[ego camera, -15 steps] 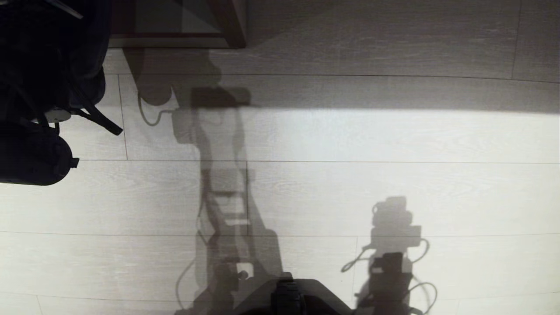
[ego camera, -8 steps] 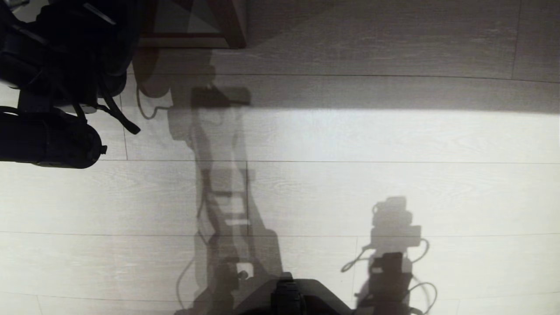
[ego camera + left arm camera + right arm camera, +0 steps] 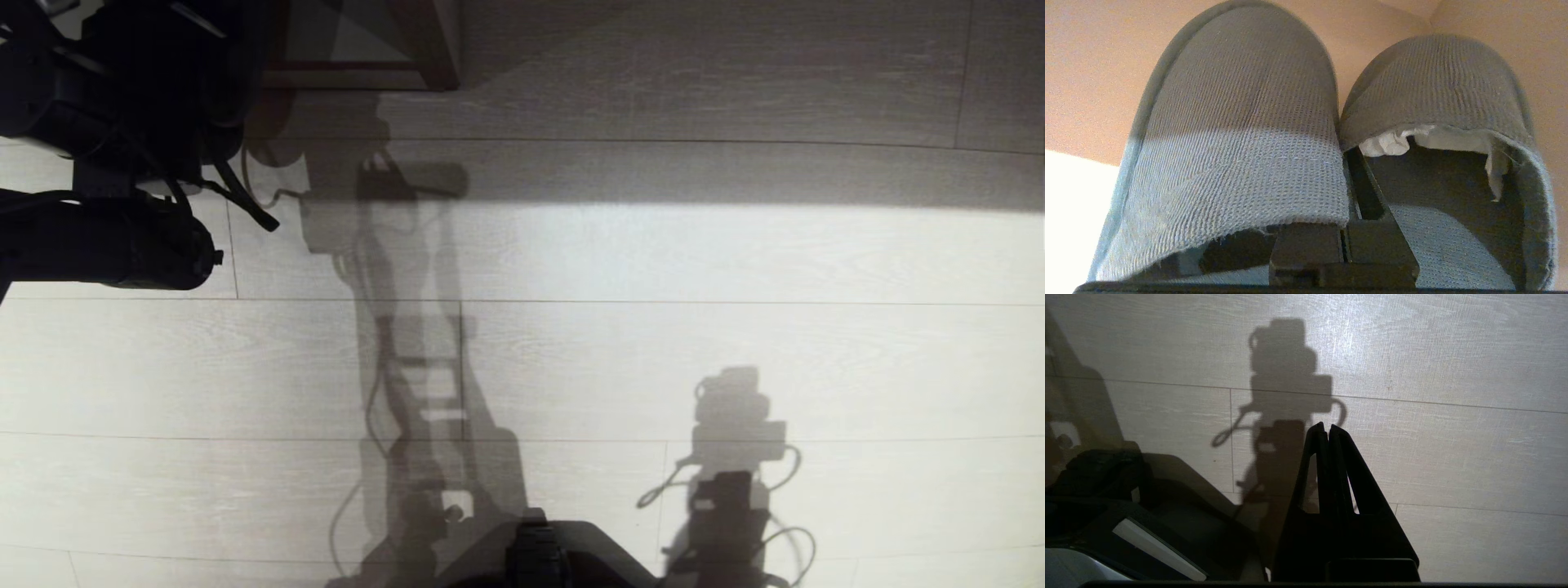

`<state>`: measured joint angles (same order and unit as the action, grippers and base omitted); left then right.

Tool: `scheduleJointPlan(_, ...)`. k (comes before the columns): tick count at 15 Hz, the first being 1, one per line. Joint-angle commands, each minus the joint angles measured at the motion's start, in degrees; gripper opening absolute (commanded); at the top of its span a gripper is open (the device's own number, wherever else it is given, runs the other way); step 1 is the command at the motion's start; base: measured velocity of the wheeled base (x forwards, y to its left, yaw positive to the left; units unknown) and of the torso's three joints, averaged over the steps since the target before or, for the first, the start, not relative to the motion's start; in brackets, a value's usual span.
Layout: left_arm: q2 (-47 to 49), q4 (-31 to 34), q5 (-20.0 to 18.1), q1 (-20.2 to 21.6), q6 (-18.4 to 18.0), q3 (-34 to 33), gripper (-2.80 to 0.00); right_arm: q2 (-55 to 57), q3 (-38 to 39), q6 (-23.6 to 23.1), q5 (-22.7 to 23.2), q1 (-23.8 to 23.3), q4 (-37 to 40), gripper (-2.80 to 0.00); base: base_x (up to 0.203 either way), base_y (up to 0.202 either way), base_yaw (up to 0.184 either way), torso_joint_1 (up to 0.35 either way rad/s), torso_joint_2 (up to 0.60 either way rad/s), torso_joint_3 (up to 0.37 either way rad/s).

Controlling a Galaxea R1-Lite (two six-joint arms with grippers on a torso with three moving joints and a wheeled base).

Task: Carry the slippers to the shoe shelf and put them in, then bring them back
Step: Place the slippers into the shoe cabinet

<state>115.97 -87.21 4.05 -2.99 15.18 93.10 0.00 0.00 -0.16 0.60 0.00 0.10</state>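
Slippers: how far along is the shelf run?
Done: pickup. The left gripper is shut on the pair of grey knit closed-toe slippers, pinching their adjoining inner edges. In hand: carrying; tan boards surround the toes. Left: setting down, or which leg this is, can't be judged. Right gripper is shut, idle over the pale plank floor.

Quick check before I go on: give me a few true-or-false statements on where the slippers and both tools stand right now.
1. The left tool is shut on the slippers, pinching their inner edges. True.
2. Both slippers lie on the floor. False: both hang from the left tool, toes pointing away from the wrist camera.
3. The right tool holds one slipper. False: it is shut and empty, over pale floor planks.
4. White paper stuffing shows inside one slipper. True.
5. In the head view the left arm is at the upper left, near the shoe shelf. True.
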Motion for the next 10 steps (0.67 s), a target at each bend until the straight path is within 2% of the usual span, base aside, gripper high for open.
scheduleJointPlan(1, 2.5, -0.5, 0.0, 0.9, -0.1, 5.7, -2.8, -0.1, 0.0, 0.0, 0.0, 0.0, 0.0, -2.8, 0.0, 0.0, 0.0, 0.0, 0.0, 0.0)
scheduleJointPlan(6, 7.6, -0.5, 1.0, 1.8, 0.1, 17.3, -2.8, 0.0, 0.0, 0.0, 0.0, 0.0, 0.0, -2.8, 0.0, 0.0, 0.0, 0.0, 0.0, 0.0)
scheduleJointPlan(10, 9.4, -0.5, 0.9, 1.9, 0.5, 18.8, -2.8, -0.1, 0.0, 0.0, 0.0, 0.0, 0.0, -2.8, 0.0, 0.0, 0.0, 0.0, 0.0, 0.0)
